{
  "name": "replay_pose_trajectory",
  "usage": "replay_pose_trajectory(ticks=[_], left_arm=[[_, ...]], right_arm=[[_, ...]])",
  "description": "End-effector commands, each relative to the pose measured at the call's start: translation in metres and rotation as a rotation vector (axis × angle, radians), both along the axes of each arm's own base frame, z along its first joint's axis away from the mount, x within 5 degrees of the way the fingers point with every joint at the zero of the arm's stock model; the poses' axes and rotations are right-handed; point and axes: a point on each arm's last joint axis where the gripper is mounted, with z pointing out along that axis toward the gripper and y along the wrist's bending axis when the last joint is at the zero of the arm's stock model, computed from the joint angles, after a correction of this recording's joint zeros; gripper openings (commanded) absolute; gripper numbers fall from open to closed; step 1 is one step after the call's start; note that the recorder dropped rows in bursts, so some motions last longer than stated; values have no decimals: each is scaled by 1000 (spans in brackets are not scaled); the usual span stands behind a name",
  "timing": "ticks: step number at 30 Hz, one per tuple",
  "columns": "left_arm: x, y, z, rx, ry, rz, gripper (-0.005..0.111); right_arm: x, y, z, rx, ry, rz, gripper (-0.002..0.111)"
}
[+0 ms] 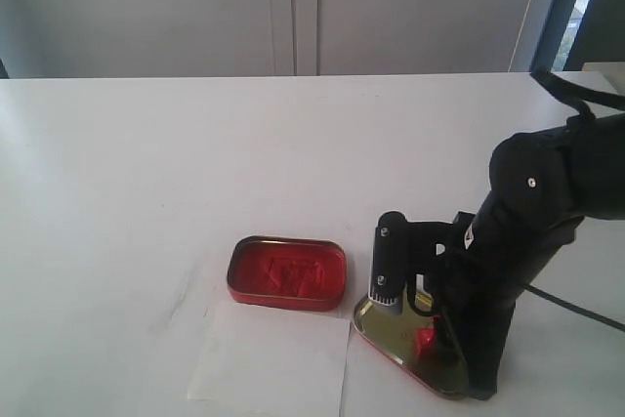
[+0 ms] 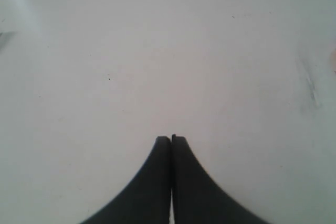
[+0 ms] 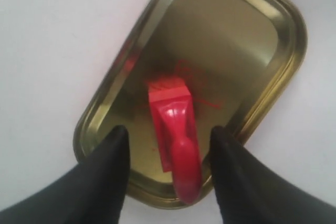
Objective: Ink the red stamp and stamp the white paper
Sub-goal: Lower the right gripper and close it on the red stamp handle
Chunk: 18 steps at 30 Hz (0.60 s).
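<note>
1. The left gripper (image 2: 171,141), its two black fingers pressed together on nothing, hangs over the bare white table (image 1: 146,192).
2. The red rounded-rectangle ink tin (image 1: 286,273) lies open. Just in front of it lies the thin white paper sheet (image 1: 271,363), flat; it looks light and floppy, and may slide or lift with an inky stamp.
3. Just right of the paper, the gold rounded-rectangle tin lid (image 3: 236,35) holds the small red plastic stamp (image 3: 176,124), which seems to stand on its square block, knob upward.
4. The right gripper (image 3: 169,135) straddles the stamp, jaws apart and not touching it. The stamp looks light, rigid and glossy, so probably slippery. A square pinch across the handle's sides should stop it tipping.
</note>
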Motion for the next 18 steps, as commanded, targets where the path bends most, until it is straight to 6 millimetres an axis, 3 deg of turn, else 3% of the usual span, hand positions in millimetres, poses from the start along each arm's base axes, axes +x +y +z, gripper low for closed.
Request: replay_pose_trajectory(ticks=[1, 10, 15, 18], left_arm=[[0, 0, -1, -5, -4, 3, 0], [0, 0, -1, -5, -4, 3, 0], [0, 0, -1, -5, -4, 3, 0], [0, 0, -1, -5, -4, 3, 0]], right_arm=[[0, 0, -2, 4, -1, -13, 38], [1, 1, -10, -7, 23, -17, 32], [1, 1, -10, -9, 22, -16, 0], [1, 1, -10, -8, 23, -24, 0]])
